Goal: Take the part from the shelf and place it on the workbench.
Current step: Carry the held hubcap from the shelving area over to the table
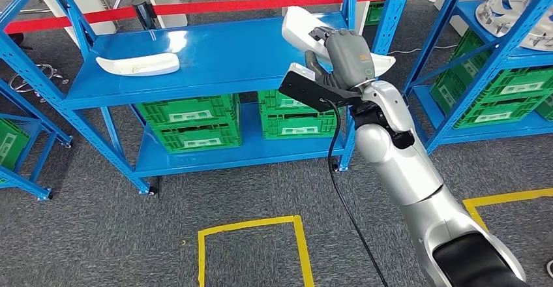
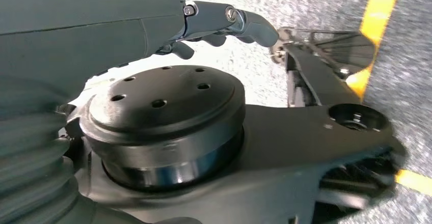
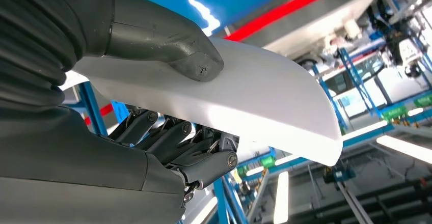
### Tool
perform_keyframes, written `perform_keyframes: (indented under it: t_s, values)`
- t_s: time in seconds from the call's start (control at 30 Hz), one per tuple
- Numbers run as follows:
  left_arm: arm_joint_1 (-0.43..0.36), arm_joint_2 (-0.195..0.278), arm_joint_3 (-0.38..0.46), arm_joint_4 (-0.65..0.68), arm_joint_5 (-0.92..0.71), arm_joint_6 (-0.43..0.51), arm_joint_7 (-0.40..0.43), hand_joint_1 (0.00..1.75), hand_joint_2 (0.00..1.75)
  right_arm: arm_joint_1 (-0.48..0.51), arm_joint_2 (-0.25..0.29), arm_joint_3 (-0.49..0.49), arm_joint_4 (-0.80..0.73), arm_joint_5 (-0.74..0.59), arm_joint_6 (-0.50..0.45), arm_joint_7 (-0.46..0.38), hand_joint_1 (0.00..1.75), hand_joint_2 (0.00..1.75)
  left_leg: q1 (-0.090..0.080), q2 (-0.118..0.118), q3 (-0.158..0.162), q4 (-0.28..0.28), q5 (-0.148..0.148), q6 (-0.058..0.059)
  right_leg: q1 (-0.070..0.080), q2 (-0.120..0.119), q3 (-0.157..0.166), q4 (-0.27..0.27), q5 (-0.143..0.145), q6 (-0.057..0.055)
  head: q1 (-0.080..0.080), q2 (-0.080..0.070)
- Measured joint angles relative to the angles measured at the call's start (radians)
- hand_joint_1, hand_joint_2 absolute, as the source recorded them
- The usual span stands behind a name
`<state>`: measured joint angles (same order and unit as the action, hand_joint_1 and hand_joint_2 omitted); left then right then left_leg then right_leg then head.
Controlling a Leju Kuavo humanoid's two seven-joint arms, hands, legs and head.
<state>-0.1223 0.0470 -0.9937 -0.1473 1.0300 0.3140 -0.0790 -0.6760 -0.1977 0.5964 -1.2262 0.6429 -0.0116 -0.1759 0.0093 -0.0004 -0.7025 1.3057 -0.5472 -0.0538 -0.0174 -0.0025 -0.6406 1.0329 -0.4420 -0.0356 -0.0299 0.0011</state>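
Note:
My right hand (image 1: 349, 55) grips a long white curved part (image 1: 298, 27) over the right end of the blue shelf's top level (image 1: 222, 59), and the part sits tilted in the hand. In the right wrist view the thumb (image 3: 168, 43) presses on the white part (image 3: 265, 99) and the dark fingers (image 3: 188, 150) wrap under it. A second white curved part (image 1: 138, 64) lies on the left of the same shelf level. My left hand (image 2: 219, 23) hangs over the grey floor, its fingers lightly bent and holding nothing.
Green crates (image 1: 189, 124) fill the shelf's lower level. A second blue rack with green crates (image 1: 508, 98) stands to the right, another rack (image 1: 19, 143) to the left. Red tape (image 1: 228, 5) runs behind. A yellow floor square (image 1: 254, 248) marks the carpet in front.

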Motion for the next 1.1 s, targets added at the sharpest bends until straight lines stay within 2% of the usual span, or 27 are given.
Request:
perform_keyframes:
  t_s: [0.03, 0.07, 0.1, 0.13, 0.17, 0.23, 0.27, 0.3, 0.33, 0.4, 0.43, 0.47, 0.5, 0.53, 0.57, 0.63, 0.67, 0.7, 0.77, 0.8, 0.83, 0.9, 0.93, 0.97, 1.0, 1.07, 1.1]
  values:
    - [-0.001, 0.0, 0.0, 0.0, 0.0, 0.0, 0.0, 0.0, 1.75, 0.004, -0.001, -0.001, 0.0, 0.0, -0.001, -0.001, 1.75, 1.75, 0.0, 0.0, 0.043, -0.042, 0.025, 0.003, 0.0, 0.0, -0.015, 0.001, 0.012, 0.003, 0.0, 0.0]
    - [-0.002, 0.001, 0.0, 0.0, 0.0, 0.0, 0.0, 0.0, 1.75, 0.008, -0.001, -0.002, -0.001, 0.0, -0.003, 0.0, 1.75, 1.75, -0.001, -0.001, 0.099, -0.11, 0.032, 0.007, 0.0, 0.0, -0.027, 0.002, 0.023, 0.007, 0.0, 0.0]
    - [-0.003, 0.001, 0.0, 0.0, 0.0, 0.0, 0.0, 0.0, 1.75, 0.01, -0.002, -0.004, -0.003, 0.0, -0.005, 0.001, 1.75, 1.75, -0.003, -0.002, 0.157, -0.19, 0.023, 0.014, 0.001, 0.0, -0.036, 0.002, 0.033, 0.012, 0.0, 0.0]
    - [-0.004, 0.002, 0.0, 0.0, 0.0, 0.0, 0.0, 0.0, 1.75, 0.011, -0.002, -0.006, -0.005, 0.0, -0.008, 0.003, 1.75, 1.75, -0.006, -0.003, 0.197, -0.252, 0.008, 0.021, 0.001, 0.0, -0.04, 0.001, 0.044, 0.017, 0.001, 0.0]
    - [-0.005, 0.002, 0.0, 0.0, 0.0, 0.0, -0.001, 0.0, 1.75, 0.012, -0.002, -0.007, -0.007, 0.0, -0.01, 0.005, 1.75, 1.75, -0.01, -0.004, 0.219, -0.292, -0.007, 0.028, 0.001, 0.0, -0.041, -0.003, 0.055, 0.024, 0.0, 0.0]
    - [-0.004, 0.001, 0.0, 0.0, 0.0, 0.0, -0.001, 0.0, 1.75, 0.015, -0.004, -0.008, -0.009, 0.0, -0.014, 0.009, 1.75, 1.75, -0.012, -0.003, 0.214, -0.308, 0.003, 0.044, -0.001, 0.0, -0.042, -0.011, 0.072, 0.038, 0.0, 0.0]
    - [-0.003, 0.001, 0.0, 0.0, 0.0, 0.0, -0.001, 0.0, 1.75, 0.017, -0.005, -0.008, -0.01, 0.0, -0.015, 0.011, 1.75, 1.75, -0.01, -0.001, 0.209, -0.311, 0.014, 0.054, -0.001, 0.001, -0.047, -0.007, 0.061, 0.044, -0.001, 0.0]
    - [-0.003, 0.0, 0.0, 0.0, 0.0, 0.0, -0.002, 0.0, 1.75, 0.019, -0.007, -0.008, -0.01, 0.0, -0.015, 0.012, 1.75, 1.75, -0.008, 0.002, 0.2, -0.314, 0.027, 0.063, -0.002, 0.002, -0.055, 0.014, 0.029, 0.049, 0.0, 0.0]
    - [-0.002, 0.0, 0.0, 0.0, 0.001, 0.0, -0.002, 0.0, 1.75, 0.021, -0.008, -0.009, -0.01, 0.001, -0.015, 0.015, 1.75, 1.75, -0.006, 0.004, 0.188, -0.315, 0.042, 0.07, -0.003, 0.003, -0.068, 0.054, -0.02, 0.053, 0.0, 0.0]
    - [-0.002, 0.001, 0.0, 0.0, 0.004, 0.0, -0.002, 0.0, 1.75, 0.023, -0.008, -0.011, -0.011, 0.005, -0.015, 0.025, 1.75, 1.75, -0.008, 0.005, 0.156, -0.311, 0.067, 0.076, -0.002, 0.003, -0.098, 0.181, -0.123, 0.06, 0.0, 0.0]
    - [-0.002, 0.0, 0.0, 0.0, 0.005, 0.0, -0.002, 0.0, 1.75, 0.025, -0.007, -0.013, -0.011, 0.009, -0.015, 0.032, 1.75, 1.75, -0.008, 0.006, 0.136, -0.307, 0.08, 0.077, -0.002, 0.003, -0.106, 0.243, -0.142, 0.063, 0.0, 0.0]
    - [-0.002, -0.002, 0.0, 0.0, 0.006, 0.0, -0.001, 0.0, 1.75, 0.027, -0.005, -0.015, -0.011, 0.014, -0.014, 0.038, 1.75, 1.75, -0.008, 0.006, 0.117, -0.303, 0.091, 0.076, -0.001, 0.003, -0.103, 0.283, -0.137, 0.064, 0.0, 0.0]
    - [-0.001, -0.003, 0.0, 0.0, 0.006, 0.0, 0.0, 0.0, 1.75, 0.028, -0.003, -0.017, -0.011, 0.019, -0.013, 0.044, 1.75, 1.75, -0.008, 0.006, 0.097, -0.297, 0.102, 0.074, -0.001, 0.003, -0.085, 0.291, -0.113, 0.064, 0.0, 0.0]
    - [-0.001, -0.004, 0.0, 0.0, 0.006, 0.0, 0.002, 0.0, 1.75, 0.029, 0.001, -0.02, -0.011, 0.025, -0.012, 0.048, 1.75, 1.75, -0.008, 0.006, 0.079, -0.29, 0.111, 0.071, -0.001, 0.003, -0.05, 0.264, -0.084, 0.063, 0.0, 0.0]
    - [-0.002, -0.005, 0.0, 0.0, 0.006, 0.0, 0.005, 0.0, 1.75, 0.029, 0.005, -0.022, -0.012, 0.029, -0.012, 0.051, 1.75, 1.75, -0.008, 0.006, 0.063, -0.281, 0.118, 0.067, -0.001, 0.003, 0.0, 0.206, -0.072, 0.061, 0.0, 0.0]
    - [-0.003, -0.006, 0.0, 0.0, 0.006, 0.0, 0.011, 0.0, 1.75, 0.028, 0.015, -0.027, -0.017, 0.037, -0.011, 0.052, 1.75, 1.75, -0.01, 0.005, 0.039, -0.265, 0.132, 0.056, 0.002, 0.004, 0.098, 0.068, -0.096, 0.05, 0.0, 0.0]
    - [-0.003, -0.006, 0.0, 0.0, 0.006, 0.0, 0.013, 0.0, 1.75, 0.028, 0.018, -0.028, -0.019, 0.041, -0.01, 0.052, 1.75, 1.75, -0.011, 0.005, 0.033, -0.262, 0.14, 0.05, 0.004, 0.004, 0.124, 0.024, -0.113, 0.044, -0.001, 0.0]
    - [-0.003, -0.006, 0.0, 0.0, 0.006, 0.0, 0.014, 0.0, 1.75, 0.029, 0.021, -0.029, -0.021, 0.044, -0.009, 0.052, 1.75, 1.75, -0.012, 0.004, 0.029, -0.262, 0.149, 0.044, 0.007, 0.005, 0.131, 0.003, -0.12, 0.036, -0.001, 0.0]
    - [-0.001, -0.005, 0.0, 0.001, 0.005, 0.0, 0.016, 0.0, 1.75, 0.032, 0.025, -0.03, -0.021, 0.051, -0.006, 0.051, 1.75, 1.75, -0.01, 0.002, 0.021, -0.262, 0.152, 0.032, 0.005, 0.002, 0.115, 0.001, -0.102, 0.02, -0.001, 0.0]
    - [-0.001, -0.005, 0.0, 0.001, 0.005, 0.0, 0.017, 0.0, 1.75, 0.034, 0.027, -0.031, -0.021, 0.054, -0.005, 0.05, 1.75, 1.75, -0.008, 0.001, 0.012, -0.249, 0.13, 0.026, 0.003, 0.0, 0.104, -0.001, -0.089, 0.011, -0.001, 0.0]
    - [0.0, -0.005, 0.0, 0.002, 0.005, 0.0, 0.018, 0.0, 1.75, 0.035, 0.03, -0.032, -0.021, 0.058, -0.005, 0.049, 1.75, 1.75, -0.006, 0.0, 0.001, -0.216, 0.088, 0.02, 0.001, -0.001, 0.091, -0.003, -0.076, 0.004, -0.002, 0.0]
    - [-0.002, -0.006, 0.0, 0.001, 0.005, 0.0, 0.019, 0.0, 1.75, 0.038, 0.035, -0.036, -0.021, 0.065, -0.004, 0.048, 1.75, 1.75, -0.003, 0.0, -0.023, -0.103, -0.011, 0.009, 0.001, -0.001, 0.062, -0.002, -0.05, -0.001, -0.002, 0.0]
    - [-0.003, -0.007, 0.0, 0.001, 0.005, 0.0, 0.019, 0.0, 1.75, 0.041, 0.036, -0.038, -0.021, 0.067, -0.004, 0.048, 1.75, 1.75, -0.002, 0.0, -0.029, -0.044, -0.037, 0.006, 0.001, -0.001, 0.046, -0.001, -0.038, -0.001, -0.002, 0.0]
    - [-0.004, -0.007, 0.0, 0.001, 0.005, 0.0, 0.019, 0.0, 1.75, 0.044, 0.037, -0.04, -0.021, 0.069, -0.004, 0.048, 1.75, 1.75, -0.002, 0.0, -0.026, -0.003, -0.038, 0.005, 0.002, -0.002, 0.029, 0.0, -0.025, 0.001, -0.002, 0.0]
    - [-0.005, -0.007, 0.0, 0.0, 0.005, 0.0, 0.019, 0.0, 1.75, 0.047, 0.037, -0.043, -0.021, 0.07, -0.004, 0.047, 1.75, 1.75, -0.002, 0.0, -0.011, 0.012, -0.019, 0.005, 0.002, -0.002, 0.012, 0.001, -0.012, 0.002, -0.002, 0.0]
    - [-0.007, -0.007, 0.0, 0.0, 0.005, 0.0, 0.019, 0.0, 1.75, 0.05, 0.038, -0.047, -0.021, 0.073, -0.004, 0.046, 1.75, 1.75, -0.002, -0.001, 0.063, -0.054, 0.032, 0.011, 0.002, -0.002, -0.018, 0.002, 0.012, 0.007, -0.002, 0.0]
    - [-0.01, -0.007, 0.0, 0.0, 0.005, 0.0, 0.019, 0.0, 1.75, 0.05, 0.038, -0.05, -0.021, 0.075, -0.004, 0.045, 1.75, 1.75, -0.004, -0.002, 0.122, -0.127, 0.032, 0.017, 0.003, -0.002, -0.029, 0.003, 0.023, 0.012, -0.002, 0.0]
